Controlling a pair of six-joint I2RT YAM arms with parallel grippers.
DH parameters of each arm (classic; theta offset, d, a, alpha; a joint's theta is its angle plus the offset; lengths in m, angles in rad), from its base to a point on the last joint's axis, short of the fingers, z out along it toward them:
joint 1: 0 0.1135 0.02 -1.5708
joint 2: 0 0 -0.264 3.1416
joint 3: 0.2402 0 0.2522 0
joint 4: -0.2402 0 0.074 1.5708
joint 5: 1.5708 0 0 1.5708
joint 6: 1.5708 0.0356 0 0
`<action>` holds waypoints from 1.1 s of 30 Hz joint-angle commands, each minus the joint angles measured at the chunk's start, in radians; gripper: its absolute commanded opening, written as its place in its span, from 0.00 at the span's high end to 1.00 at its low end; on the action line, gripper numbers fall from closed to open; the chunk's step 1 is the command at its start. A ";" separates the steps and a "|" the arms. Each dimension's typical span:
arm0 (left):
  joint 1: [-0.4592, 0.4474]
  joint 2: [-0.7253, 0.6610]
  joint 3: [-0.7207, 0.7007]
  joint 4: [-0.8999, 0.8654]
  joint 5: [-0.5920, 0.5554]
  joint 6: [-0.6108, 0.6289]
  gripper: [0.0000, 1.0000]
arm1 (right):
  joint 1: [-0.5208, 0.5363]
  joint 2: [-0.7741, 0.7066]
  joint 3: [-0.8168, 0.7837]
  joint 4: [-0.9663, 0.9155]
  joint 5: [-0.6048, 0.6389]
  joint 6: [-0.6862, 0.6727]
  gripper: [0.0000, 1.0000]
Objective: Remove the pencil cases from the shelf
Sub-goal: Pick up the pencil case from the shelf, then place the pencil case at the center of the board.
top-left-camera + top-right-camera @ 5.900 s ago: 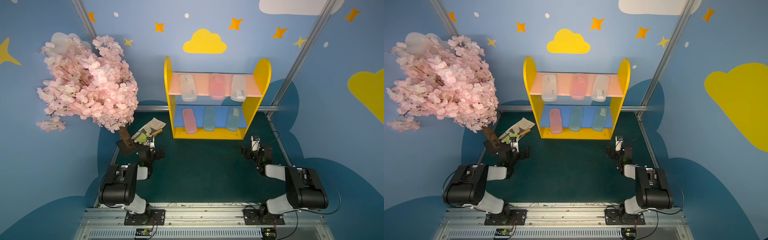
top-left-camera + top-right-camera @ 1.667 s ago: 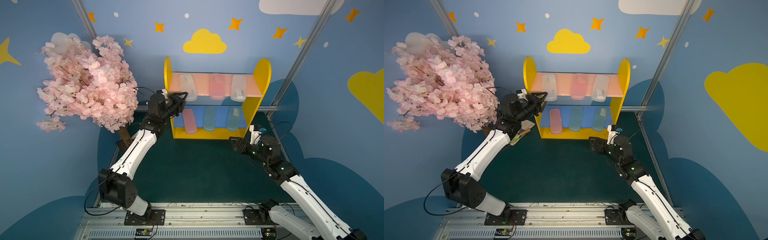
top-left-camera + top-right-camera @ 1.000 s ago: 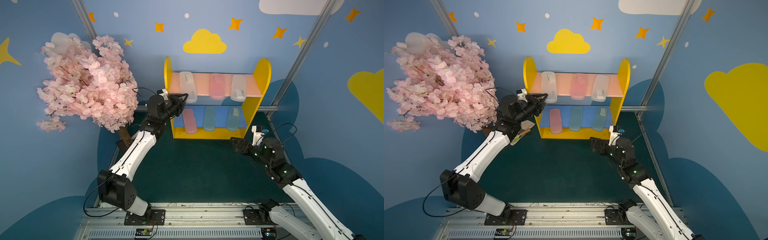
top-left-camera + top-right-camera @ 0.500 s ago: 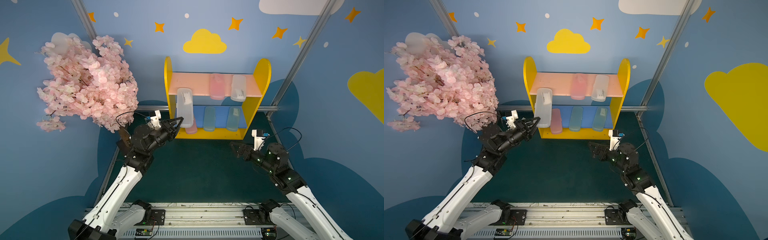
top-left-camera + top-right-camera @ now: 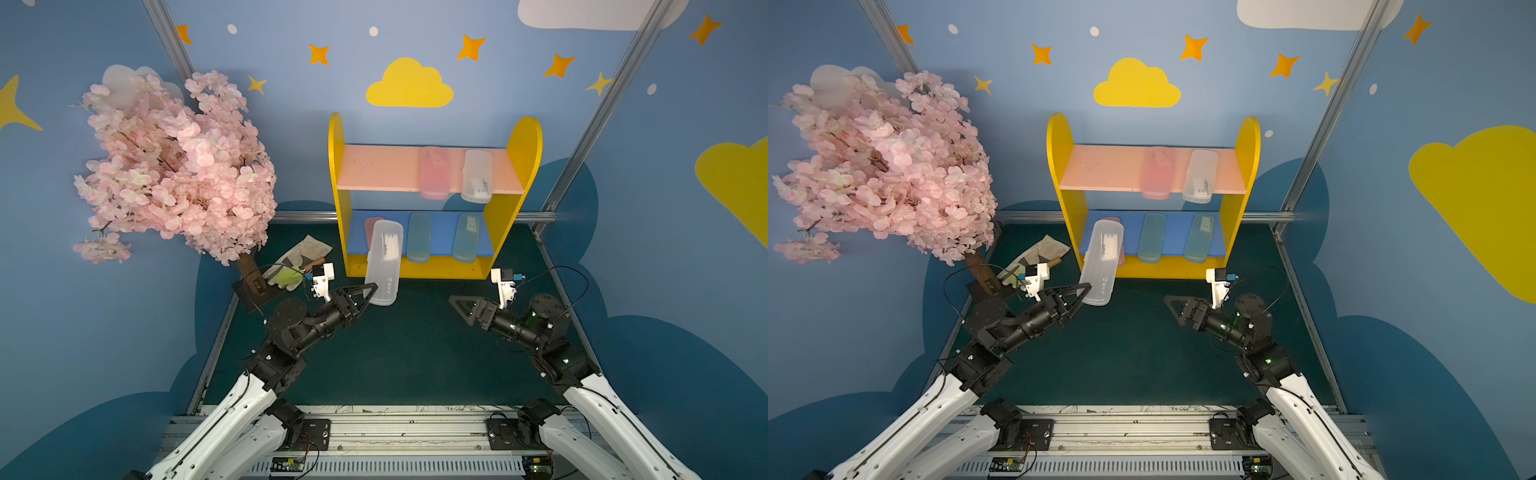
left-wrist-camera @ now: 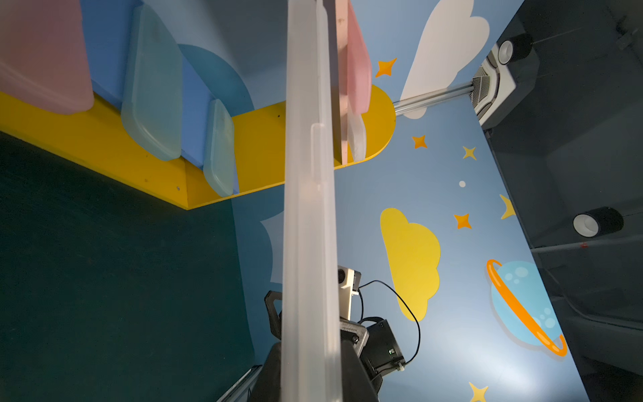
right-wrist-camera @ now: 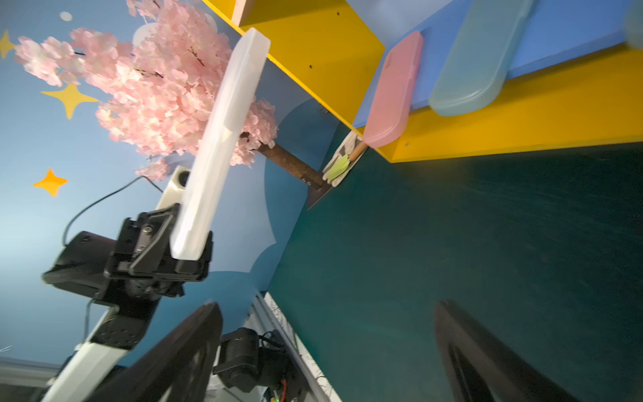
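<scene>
My left gripper (image 5: pixel 369 291) is shut on the near end of a clear-white pencil case (image 5: pixel 385 261), held in the air in front of the shelf (image 5: pixel 338 187). The case runs edge-on through the left wrist view (image 6: pixel 309 226). A pink case (image 5: pixel 434 172) and a clear-white case (image 5: pixel 477 176) lie on the pink upper board. On the blue lower board, a pink case (image 5: pixel 371 226) shows partly behind the held one, beside two teal cases (image 5: pixel 419 243) (image 5: pixel 466 237). My right gripper (image 5: pixel 460 306) hovers open and empty over the mat, right of centre (image 7: pixel 330 348).
A pink blossom tree (image 5: pixel 178 166) stands at the left, its base beside a glove with a small trowel (image 5: pixel 297 262). The dark green mat (image 5: pixel 395 357) stretches between both arms. A metal rail (image 5: pixel 395 432) runs along the front edge.
My left gripper drew the clear-white case off the left end of the upper board, back and down in front of the shelf. The right arm rose and reached in toward the centre, still open.
</scene>
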 commanded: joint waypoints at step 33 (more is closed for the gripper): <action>-0.172 0.102 -0.003 0.251 -0.032 0.051 0.93 | 0.230 0.395 0.202 0.527 0.016 0.380 0.52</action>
